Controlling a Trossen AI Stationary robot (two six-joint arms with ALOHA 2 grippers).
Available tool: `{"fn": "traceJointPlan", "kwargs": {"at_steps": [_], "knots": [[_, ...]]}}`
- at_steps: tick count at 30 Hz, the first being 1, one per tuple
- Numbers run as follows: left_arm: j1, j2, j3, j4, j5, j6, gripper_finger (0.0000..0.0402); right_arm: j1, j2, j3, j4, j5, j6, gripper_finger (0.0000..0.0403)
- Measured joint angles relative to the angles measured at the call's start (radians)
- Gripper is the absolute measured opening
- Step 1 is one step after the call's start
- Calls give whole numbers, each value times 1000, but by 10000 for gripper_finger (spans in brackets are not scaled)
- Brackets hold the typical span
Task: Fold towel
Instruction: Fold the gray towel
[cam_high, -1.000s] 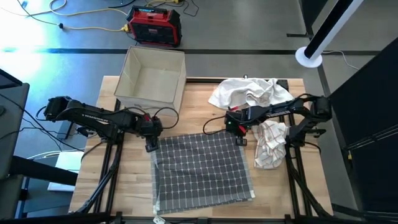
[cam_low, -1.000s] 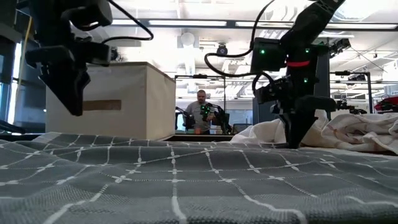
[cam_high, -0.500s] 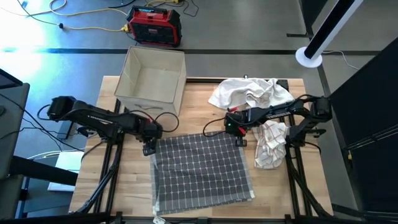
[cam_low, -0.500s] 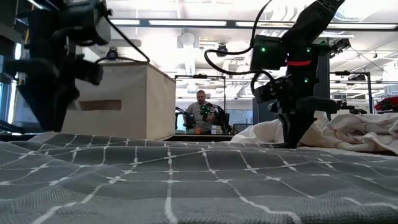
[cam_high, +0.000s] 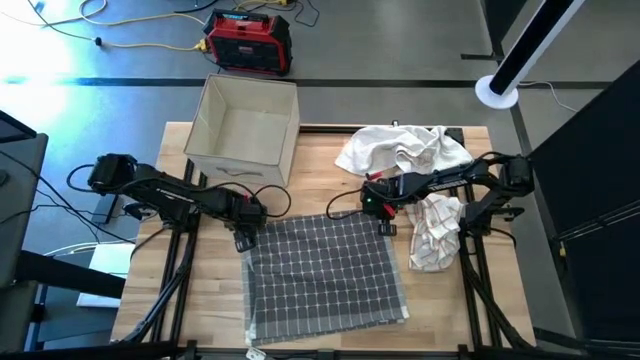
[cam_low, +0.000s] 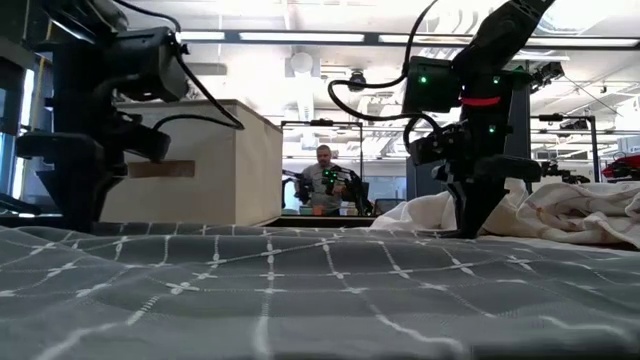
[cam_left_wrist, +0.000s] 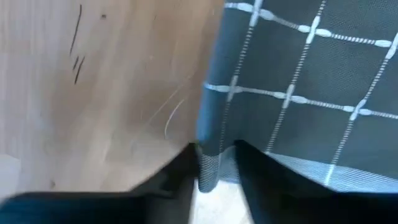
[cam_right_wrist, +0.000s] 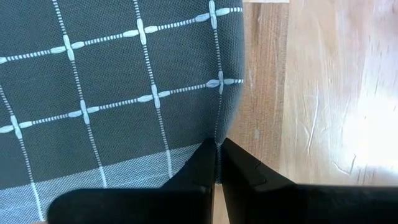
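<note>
A grey checked towel (cam_high: 325, 275) lies spread flat on the wooden table. My left gripper (cam_high: 243, 238) is down at the towel's far left corner. It is open, and in the left wrist view the towel's left edge (cam_left_wrist: 209, 163) runs between its two fingers. My right gripper (cam_high: 385, 222) is down at the far right corner, shut on the towel's right edge. My left gripper (cam_left_wrist: 214, 180) has one finger (cam_left_wrist: 180, 177) on each side of the towel's left edge near the far corner. I cannot tell whether they touch the cloth. My right gripper (cam_right_wrist: 217, 163) pinches the towel's right edge (cam_right_wrist: 217, 135) near the far corner, between its two fingers. The fingers point down from above. The towel still lies flat on the table.
A beige open box (cam_high: 245, 125) stands at the far left of the table. White cloths lie heaped at the far right (cam_high: 400, 150) and beside the right arm (cam_high: 432, 235). A person (cam_low: 323, 180) sits in the room beyond the table.
My left gripper has come down onto the towel's far left corner and now stands over its edge. The towel and my right gripper have kept still.
</note>
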Motion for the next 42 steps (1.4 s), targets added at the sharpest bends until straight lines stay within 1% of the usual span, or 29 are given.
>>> {"fn": "traceJointPlan", "kwargs": {"at_steps": [1,2,6,10,12,15,19,21,23,25,29,31,34,37,42], "knots": [[0,4,0,0,0,-13,29,0,0,0,0,-1,3,0],[0,4,0,-1,-1,-33,17,0,-6,0,-1,-2,11,0],[0,-12,13,-44,-28,-98,13,1,-53,-6,-19,-14,18,0],[29,-19,78,-178,-80,-97,4,-14,-154,-4,-39,7,11,0],[50,-18,116,-231,-125,-97,5,-22,-207,-4,-58,36,-1,0],[86,-19,188,-309,-213,-96,4,-29,-296,-4,-72,132,-5,0],[123,-19,283,-349,-303,-76,3,-33,-420,-4,-87,225,1,0],[136,-19,326,-374,-339,-36,3,-32,-476,-4,-106,248,8,0],[144,-19,355,-394,-349,-7,3,-28,-529,-3,-134,228,15,0],[139,-19,371,-397,-328,8,3,-11,-571,-3,-160,172,42,0],[73,-19,374,-374,-217,-7,3,70,-612,-3,-214,33,109,0],[16,-19,367,-375,-205,-38,3,130,-612,-6,-240,-9,144,0],[-71,-18,347,-356,-203,-116,3,226,-612,-39,-243,-32,201,0],[-167,-19,319,-252,-179,-147,3,309,-612,-92,-225,-39,261,0],[-307,-19,275,0,-150,-205,2,407,-610,-154,-203,-73,330,0]]}}
